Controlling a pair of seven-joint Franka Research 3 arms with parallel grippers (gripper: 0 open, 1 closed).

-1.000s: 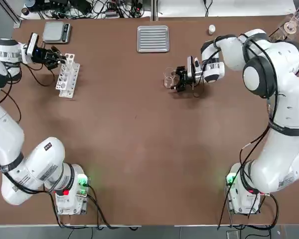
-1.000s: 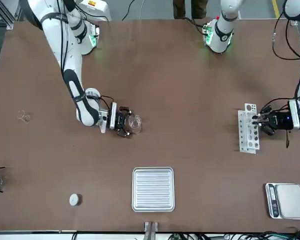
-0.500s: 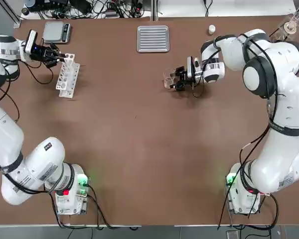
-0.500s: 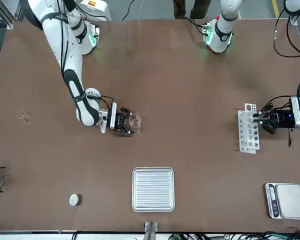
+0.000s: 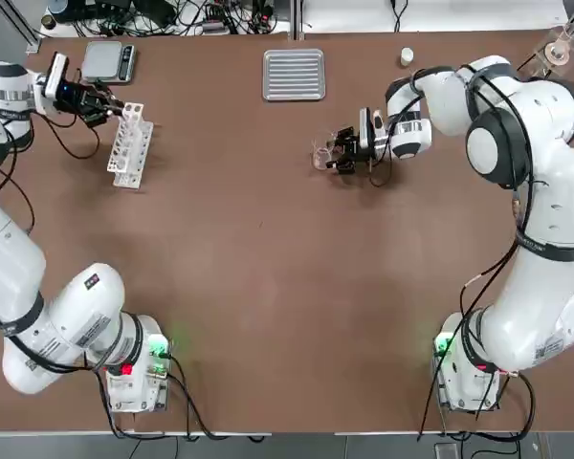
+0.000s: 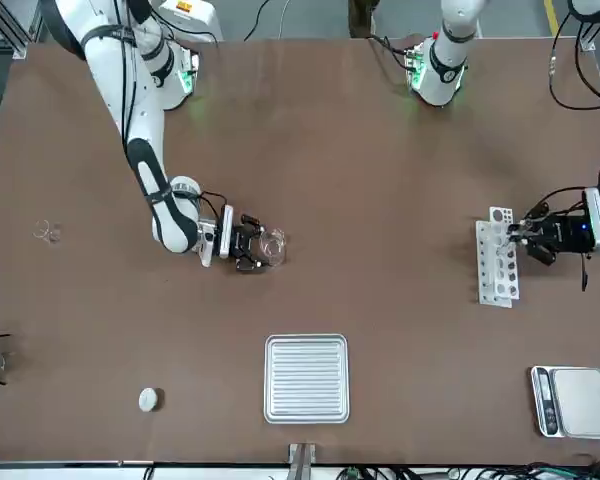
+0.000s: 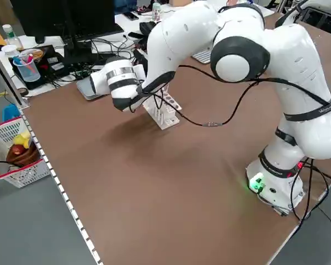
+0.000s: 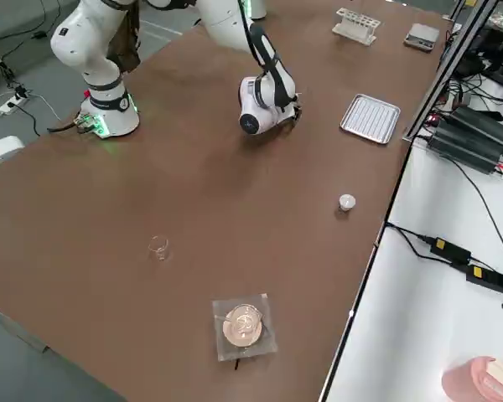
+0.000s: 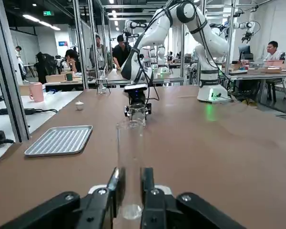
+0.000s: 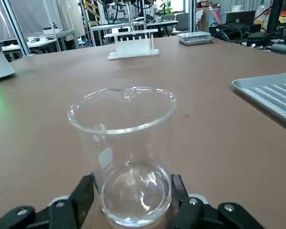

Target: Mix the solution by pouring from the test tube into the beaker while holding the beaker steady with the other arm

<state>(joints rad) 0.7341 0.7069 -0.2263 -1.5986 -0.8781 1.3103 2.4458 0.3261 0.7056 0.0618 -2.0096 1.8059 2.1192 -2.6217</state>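
A ridged metal tray (image 5: 294, 75) sits top centre; a digital scale (image 5: 109, 60) upper left; a small white cap (image 5: 407, 56) upper right.

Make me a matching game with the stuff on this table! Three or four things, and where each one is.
Things:
1. beaker
2. test tube
3. metal tray
4. digital scale

Places:
A. flat at the middle of the table's far edge
B. pinched upright in the left gripper
C. far corner, beyond the white rack
D. standing between the right gripper fingers

Pairs: 1-D, 2-B, 3-A, 4-C
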